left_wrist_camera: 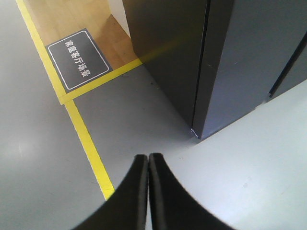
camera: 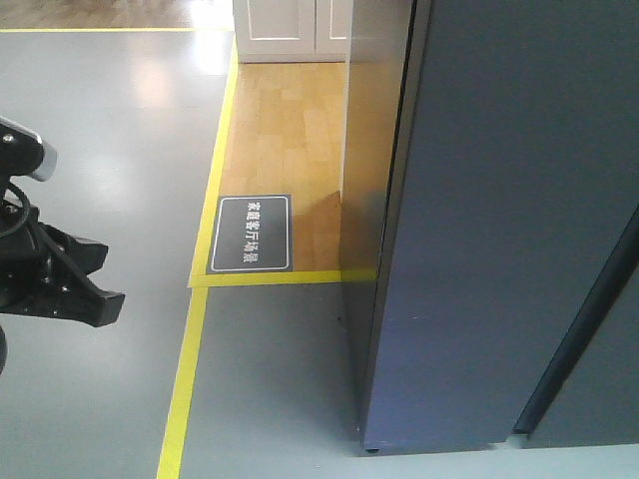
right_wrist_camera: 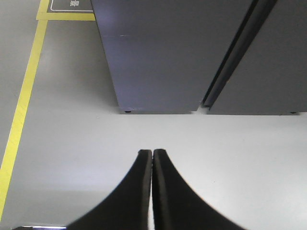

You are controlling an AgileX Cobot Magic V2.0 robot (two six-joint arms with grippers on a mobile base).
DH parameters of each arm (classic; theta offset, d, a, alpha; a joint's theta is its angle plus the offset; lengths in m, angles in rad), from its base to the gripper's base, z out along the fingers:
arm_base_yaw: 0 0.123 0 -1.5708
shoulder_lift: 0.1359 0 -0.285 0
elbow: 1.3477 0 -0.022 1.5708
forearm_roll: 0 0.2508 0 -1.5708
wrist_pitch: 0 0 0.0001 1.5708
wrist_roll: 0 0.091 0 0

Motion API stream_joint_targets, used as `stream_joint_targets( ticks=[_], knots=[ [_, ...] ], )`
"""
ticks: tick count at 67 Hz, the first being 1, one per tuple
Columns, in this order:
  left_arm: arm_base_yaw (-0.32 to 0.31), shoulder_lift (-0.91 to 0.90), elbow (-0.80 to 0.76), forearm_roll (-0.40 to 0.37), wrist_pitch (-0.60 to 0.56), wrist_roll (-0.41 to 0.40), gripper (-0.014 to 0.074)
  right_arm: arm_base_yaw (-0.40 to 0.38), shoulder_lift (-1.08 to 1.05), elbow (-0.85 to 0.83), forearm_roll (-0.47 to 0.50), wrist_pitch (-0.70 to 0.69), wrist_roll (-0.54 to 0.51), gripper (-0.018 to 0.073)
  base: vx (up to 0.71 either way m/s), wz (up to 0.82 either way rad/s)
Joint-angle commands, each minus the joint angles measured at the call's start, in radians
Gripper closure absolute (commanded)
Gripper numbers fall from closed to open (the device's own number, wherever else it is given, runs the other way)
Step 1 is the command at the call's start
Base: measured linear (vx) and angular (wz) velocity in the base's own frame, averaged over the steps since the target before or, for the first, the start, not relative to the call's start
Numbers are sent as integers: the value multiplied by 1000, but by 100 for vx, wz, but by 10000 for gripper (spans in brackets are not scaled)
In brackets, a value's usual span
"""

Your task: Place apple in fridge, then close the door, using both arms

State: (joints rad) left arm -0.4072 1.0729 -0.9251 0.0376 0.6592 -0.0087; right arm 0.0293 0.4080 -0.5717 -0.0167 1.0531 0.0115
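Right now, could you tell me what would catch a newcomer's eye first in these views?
The tall dark grey fridge fills the right half of the front view, its door shut, standing on the grey floor. Bright yellow tape runs along the floor to its left, framing a wooden patch with a dark sign. Both wrist views show a black claw, left and right, closed and empty above the floor; no apple is visible.
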Motion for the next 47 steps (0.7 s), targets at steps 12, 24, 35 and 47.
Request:
stream_joint_targets(
  ticks=[12,24,35,47],
  knots=[
    [3,-19,-25,0,-57,-12,603,4,-117,17,-3,16,13,562,0,0],
    [3,-19,-25,0,-57,-12,603,4,-134,24,-4,23,13,562,0,0],
    [3,-19,-25,0,-57,-12,603,4,-134,24,-3,32,13,562,0,0],
    [3,-19,-25,0,-57,-12,603,4,-134,24,-4,32,13,562,0,0]
  ],
)
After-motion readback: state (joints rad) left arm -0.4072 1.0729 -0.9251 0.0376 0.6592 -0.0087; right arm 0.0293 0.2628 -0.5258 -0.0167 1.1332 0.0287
